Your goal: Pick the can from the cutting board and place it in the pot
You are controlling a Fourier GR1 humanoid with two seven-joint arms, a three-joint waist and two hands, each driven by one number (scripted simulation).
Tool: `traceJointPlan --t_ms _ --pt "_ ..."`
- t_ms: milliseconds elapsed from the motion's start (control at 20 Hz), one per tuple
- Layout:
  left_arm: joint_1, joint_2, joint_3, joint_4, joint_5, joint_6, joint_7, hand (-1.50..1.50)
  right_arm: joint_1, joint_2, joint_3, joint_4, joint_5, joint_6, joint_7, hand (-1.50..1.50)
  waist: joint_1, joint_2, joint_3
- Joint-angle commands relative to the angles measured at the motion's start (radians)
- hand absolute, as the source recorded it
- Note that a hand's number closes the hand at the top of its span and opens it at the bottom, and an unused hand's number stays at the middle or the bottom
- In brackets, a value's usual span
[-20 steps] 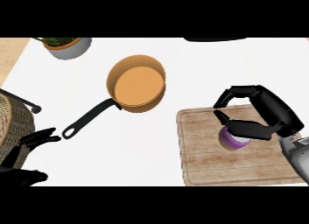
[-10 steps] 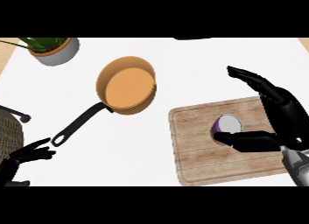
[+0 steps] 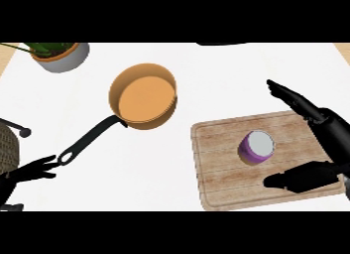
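While only the head view is available, it shows the purple can (image 3: 257,147) standing upright on the wooden cutting board (image 3: 229,183), which lies at the near right of the white counter (image 3: 206,79). Right hand (image 3: 331,144) is spread wide over the board's right side: its fingers (image 3: 291,96) reach straight out toward the far edge, the thumb (image 3: 298,179) lies across the near part of the board, and the can sits between them, touched by neither as far as can be seen. Left of the board, well apart from it, rests the orange pot (image 3: 141,96), its black handle (image 3: 86,141) running toward the near left. Left hand (image 3: 27,173) shows at the near left edge, fingers relaxed and apart, their tips just beside the handle's end. A wicker basket (image 3: 0,146) occupies the left edge, and a potted plant (image 3: 59,53) stands at the far left.
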Motion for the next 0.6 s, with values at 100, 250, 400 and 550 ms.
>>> traceJointPlan --t_ms 100,250,400,550 --pt "-0.056 -0.08 -0.009 0.172 0.123 -0.05 0.088 0.0 0.007 -0.042 0.007 -0.006 -0.064 0.045 0.168 -1.5 0.014 0.018 -0.058" --pt "-0.063 -0.08 -0.039 0.168 0.1 -0.015 0.08 0.0 0.019 -0.072 0.068 0.014 -0.057 0.102 0.232 -1.5 0.041 0.024 -0.058" --pt "-0.063 -0.08 -0.064 0.169 0.112 0.008 0.086 0.0 0.004 -0.121 0.113 0.01 -0.039 0.165 0.288 -1.5 0.061 0.022 -0.06" --pt "-0.077 -0.079 -0.104 0.183 0.139 0.027 0.136 0.0 0.009 -0.134 0.133 0.024 -0.025 0.189 0.298 -1.5 0.059 0.024 -0.058"
